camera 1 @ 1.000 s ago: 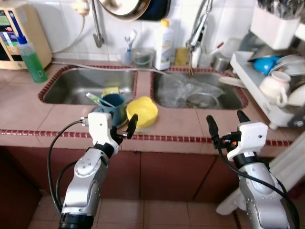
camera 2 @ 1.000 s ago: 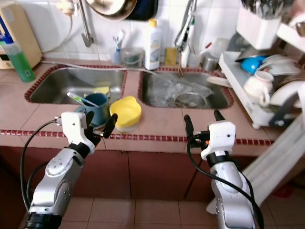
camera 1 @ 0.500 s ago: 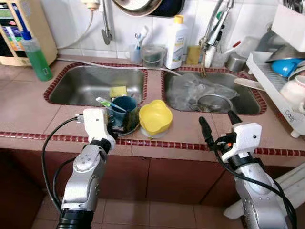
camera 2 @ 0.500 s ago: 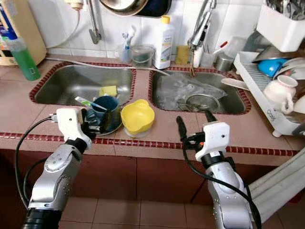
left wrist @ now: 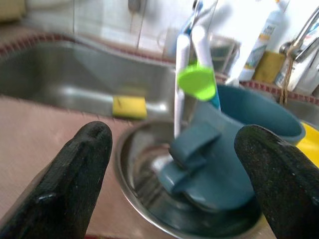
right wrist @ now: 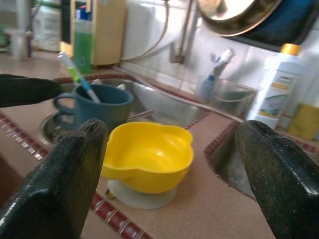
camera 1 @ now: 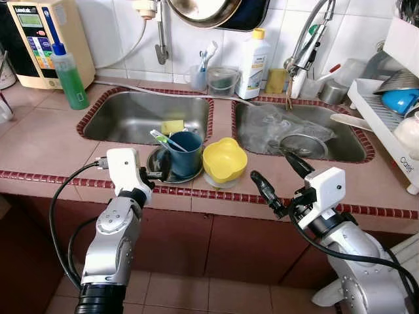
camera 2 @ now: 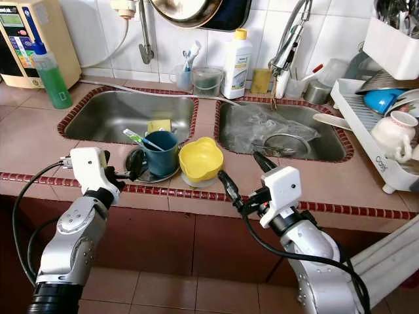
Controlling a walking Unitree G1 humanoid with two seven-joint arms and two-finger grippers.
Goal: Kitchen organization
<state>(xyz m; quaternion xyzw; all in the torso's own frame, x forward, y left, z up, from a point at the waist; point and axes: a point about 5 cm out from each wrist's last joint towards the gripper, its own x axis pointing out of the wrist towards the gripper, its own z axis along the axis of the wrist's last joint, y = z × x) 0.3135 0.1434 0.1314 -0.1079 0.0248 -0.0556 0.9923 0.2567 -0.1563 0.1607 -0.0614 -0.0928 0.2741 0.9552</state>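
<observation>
Our left gripper (left wrist: 174, 169) is spread wide, the blue mug (left wrist: 234, 149) just ahead between its 2 fingers (handle nearest); we should close squarely. Our right gripper (right wrist: 169, 169), also released, faces the yellow bowl (right wrist: 149, 157).

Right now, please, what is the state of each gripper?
Left gripper: open, empty, fingers either side of the blue mug.
Right gripper: open, empty, facing the yellow bowl.

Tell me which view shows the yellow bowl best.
The right wrist view: the bowl sits close and whole between the open right tool's fingers. Both eye views show it small, beside the mug; the left wrist view catches its edge.
</observation>
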